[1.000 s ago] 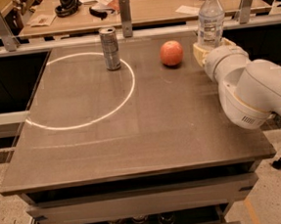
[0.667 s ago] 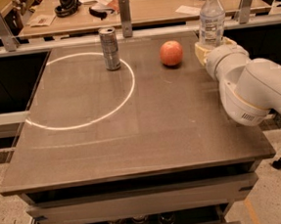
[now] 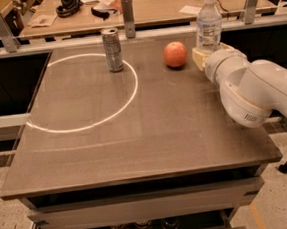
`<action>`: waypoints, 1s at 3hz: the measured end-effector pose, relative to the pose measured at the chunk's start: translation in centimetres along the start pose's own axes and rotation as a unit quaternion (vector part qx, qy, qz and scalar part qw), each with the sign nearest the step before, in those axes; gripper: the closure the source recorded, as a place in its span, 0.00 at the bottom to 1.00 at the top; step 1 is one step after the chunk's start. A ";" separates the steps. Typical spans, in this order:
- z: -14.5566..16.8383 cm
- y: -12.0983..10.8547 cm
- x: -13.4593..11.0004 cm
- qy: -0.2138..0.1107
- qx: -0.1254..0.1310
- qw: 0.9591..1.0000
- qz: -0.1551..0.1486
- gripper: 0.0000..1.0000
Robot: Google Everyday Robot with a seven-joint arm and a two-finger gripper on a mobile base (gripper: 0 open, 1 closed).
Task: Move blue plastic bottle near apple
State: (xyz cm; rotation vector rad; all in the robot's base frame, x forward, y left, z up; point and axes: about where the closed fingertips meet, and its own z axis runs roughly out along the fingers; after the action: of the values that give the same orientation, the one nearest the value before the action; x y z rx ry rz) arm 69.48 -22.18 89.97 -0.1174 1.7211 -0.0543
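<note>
The blue plastic bottle (image 3: 209,25), clear with a white cap and a printed label, stands upright at the table's far right. My gripper (image 3: 204,55) is at its lower part and shut on it, and my wrist hides the bottle's base. The red-orange apple (image 3: 175,54) sits on the table just left of the bottle, a small gap away.
A silver can (image 3: 112,50) stands at the far middle, on the edge of a white ring of light (image 3: 84,121). The grey table (image 3: 136,147) ends under my arm on the right. A rail with metal posts (image 3: 127,10) and a cluttered desk lie behind.
The bottle and my gripper have shifted together slightly to the left, toward the apple. The apple and the can have not moved.
</note>
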 end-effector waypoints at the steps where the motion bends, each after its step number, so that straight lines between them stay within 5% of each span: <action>1: 0.3 1.8 1.1 0.007 -0.018 1.000 0.017 1.00; 3: 1.6 1.9 1.6 -0.011 0.000 0.999 0.030 1.00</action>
State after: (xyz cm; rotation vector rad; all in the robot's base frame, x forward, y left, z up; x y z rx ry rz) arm 70.70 -20.45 87.96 -0.0653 1.7013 -0.0082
